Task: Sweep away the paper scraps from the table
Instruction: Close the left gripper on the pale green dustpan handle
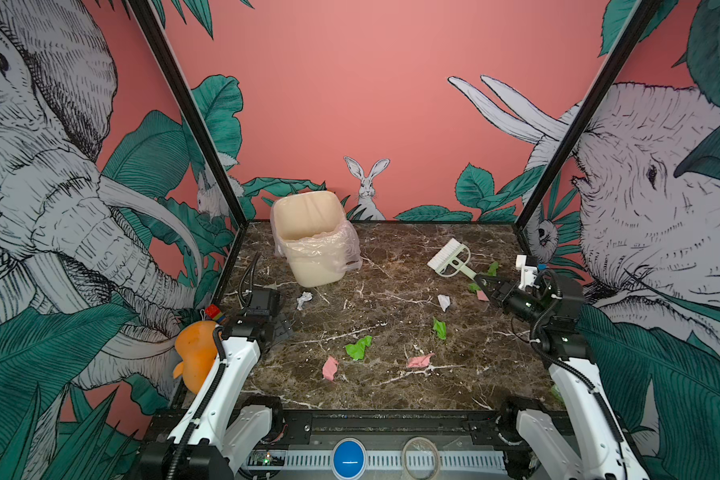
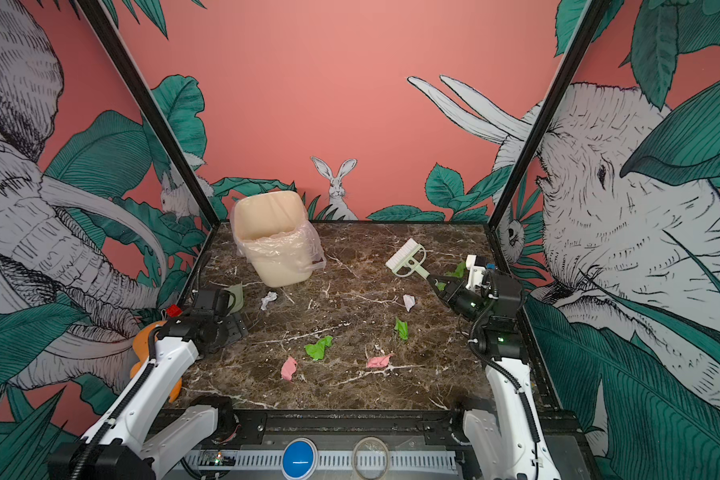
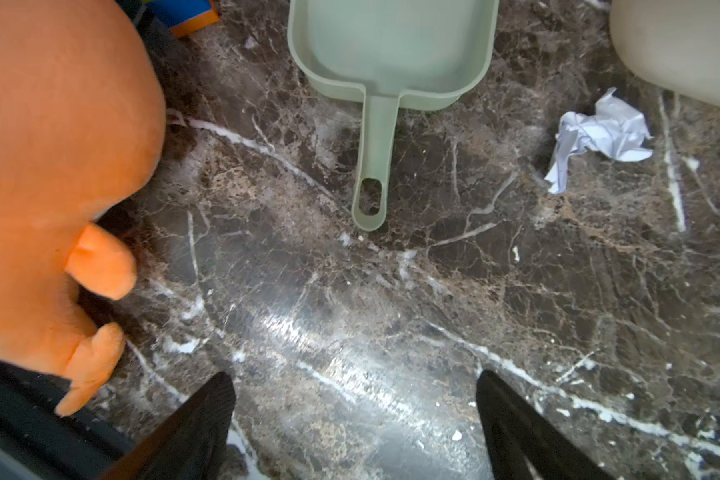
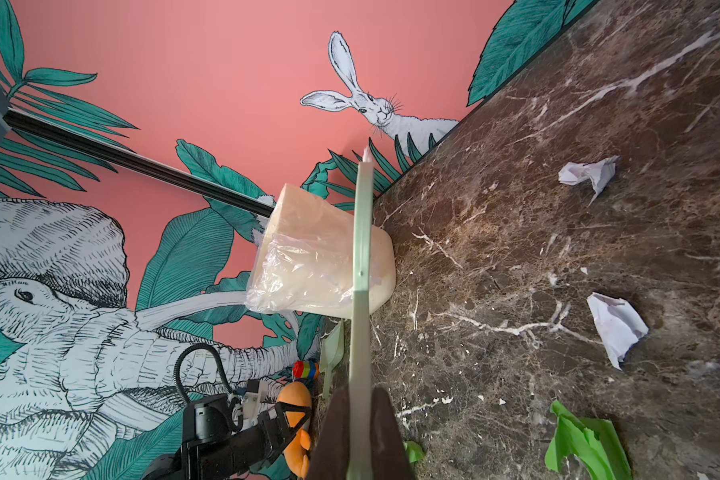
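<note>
A cream bin (image 1: 308,245) with a clear plastic liner stands on the desk (image 1: 391,386). The paper scraps lie loose on the desk, all on the robot's side of the bin. A white scrap (image 1: 304,300) is near the bin's base and a second white scrap (image 1: 444,302) is off to the bin's right. Several green scraps (image 1: 359,347) and three pink scraps (image 1: 330,368) lie farther from the bin.

The right pincer (image 1: 485,282), well to the right of the bin, is clamped tight on the handle of the pale green brush (image 1: 447,255). The brush's bristle end is turned toward the bin.

The left pincer (image 3: 352,374) has its jaws spread wide and grips nothing. It hangs over bare desk to the left of the bin. The dustpan (image 3: 391,50) lies just beside the bin with its handle toward this pincer.
</note>
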`<state>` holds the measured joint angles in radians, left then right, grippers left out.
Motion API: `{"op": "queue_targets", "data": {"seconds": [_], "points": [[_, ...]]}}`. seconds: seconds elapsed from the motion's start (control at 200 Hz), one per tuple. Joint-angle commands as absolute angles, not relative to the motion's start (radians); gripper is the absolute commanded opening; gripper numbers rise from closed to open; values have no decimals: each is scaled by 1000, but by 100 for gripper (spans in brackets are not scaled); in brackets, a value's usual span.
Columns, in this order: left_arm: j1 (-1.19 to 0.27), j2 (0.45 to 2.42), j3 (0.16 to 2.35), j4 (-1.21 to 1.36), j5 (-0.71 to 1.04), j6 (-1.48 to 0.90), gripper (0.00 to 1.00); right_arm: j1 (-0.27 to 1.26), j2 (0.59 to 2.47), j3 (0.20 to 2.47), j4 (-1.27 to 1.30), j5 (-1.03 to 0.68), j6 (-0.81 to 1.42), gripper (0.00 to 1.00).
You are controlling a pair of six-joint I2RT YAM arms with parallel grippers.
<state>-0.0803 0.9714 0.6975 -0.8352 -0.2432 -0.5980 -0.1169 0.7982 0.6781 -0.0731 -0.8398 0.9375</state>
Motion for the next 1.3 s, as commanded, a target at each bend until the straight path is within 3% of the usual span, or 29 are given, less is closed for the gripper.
{"op": "queue_targets", "data": {"seconds": [0.0, 0.64, 0.825, 1.295], "points": [[-48, 1013, 679, -719, -212, -542, 91, -121, 795, 708, -41, -862, 923, 0], [79, 1289, 647, -387, -169, -419, 71, -133, 830, 712, -43, -861, 908, 0], [116, 1357, 691, -400, -150, -393, 61, -136, 827, 705, -52, -861, 907, 0], [132, 1407, 718, -371, -118, -365, 50, -143, 834, 705, -47, -859, 907, 0]]}}
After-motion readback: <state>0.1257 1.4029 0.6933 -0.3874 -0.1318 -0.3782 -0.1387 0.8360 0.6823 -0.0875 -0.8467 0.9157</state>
